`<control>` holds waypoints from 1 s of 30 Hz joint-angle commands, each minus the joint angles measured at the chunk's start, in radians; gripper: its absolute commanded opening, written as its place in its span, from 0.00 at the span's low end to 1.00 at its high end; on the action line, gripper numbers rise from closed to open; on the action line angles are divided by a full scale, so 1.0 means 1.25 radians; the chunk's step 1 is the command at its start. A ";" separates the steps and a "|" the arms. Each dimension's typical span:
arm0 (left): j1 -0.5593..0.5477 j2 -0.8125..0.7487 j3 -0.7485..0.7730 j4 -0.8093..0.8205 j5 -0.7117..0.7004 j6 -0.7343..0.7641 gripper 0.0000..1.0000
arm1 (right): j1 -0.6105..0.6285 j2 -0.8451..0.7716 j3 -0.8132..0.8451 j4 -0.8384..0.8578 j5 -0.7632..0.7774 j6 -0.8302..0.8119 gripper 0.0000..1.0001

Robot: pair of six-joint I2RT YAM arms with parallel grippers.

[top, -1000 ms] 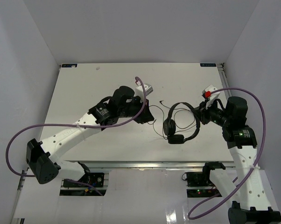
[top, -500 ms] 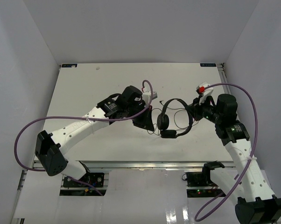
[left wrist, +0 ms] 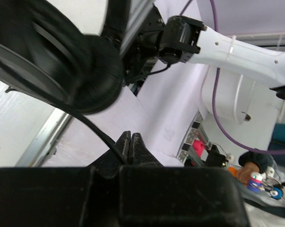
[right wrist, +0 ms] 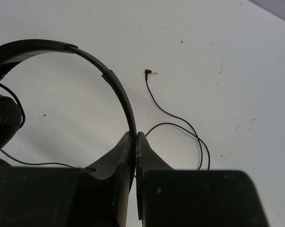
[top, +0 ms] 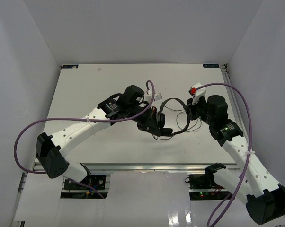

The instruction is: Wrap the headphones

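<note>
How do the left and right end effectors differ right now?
The left end effector pinches the thin black cord by a round padded earcup; the right end effector pinches the thin arched black headband. The left points sideways toward the right arm; the right points sideways across the white table. Both are shut.

My top view: fixed, high behind near edge, looking down on whole white tabletop [top: 85,85], far off. My left wrist view: tilted, very near padded black earcup [left wrist: 62,61] filling upper left, white right arm [left wrist: 237,47] beyond. My right wrist view: close, facing down at tabletop, thin black headband [right wrist: 109,78] arching across. All three share small black on-ear headphones [top: 165,132].
</note>
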 commanded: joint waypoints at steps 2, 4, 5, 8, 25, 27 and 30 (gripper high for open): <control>0.000 0.000 -0.008 0.002 0.088 -0.022 0.00 | 0.015 0.030 0.052 0.101 0.072 -0.012 0.08; 0.000 0.007 -0.008 -0.018 0.086 -0.011 0.00 | 0.021 0.041 0.066 0.104 0.078 -0.013 0.08; 0.000 0.012 -0.007 -0.026 0.086 -0.006 0.00 | 0.022 0.045 0.073 0.105 0.081 -0.015 0.08; -0.001 0.018 -0.003 -0.027 0.079 -0.006 0.00 | 0.026 0.055 0.085 0.102 0.072 -0.013 0.08; 0.003 0.064 0.109 0.185 -0.001 -0.236 0.00 | 0.034 0.070 0.041 0.138 0.098 0.118 0.08; 0.002 0.065 0.101 0.189 -0.013 -0.240 0.00 | 0.034 0.084 0.048 0.141 0.099 0.129 0.08; -0.004 0.057 0.069 0.204 -0.037 -0.249 0.00 | 0.034 0.102 0.064 0.144 0.113 0.162 0.08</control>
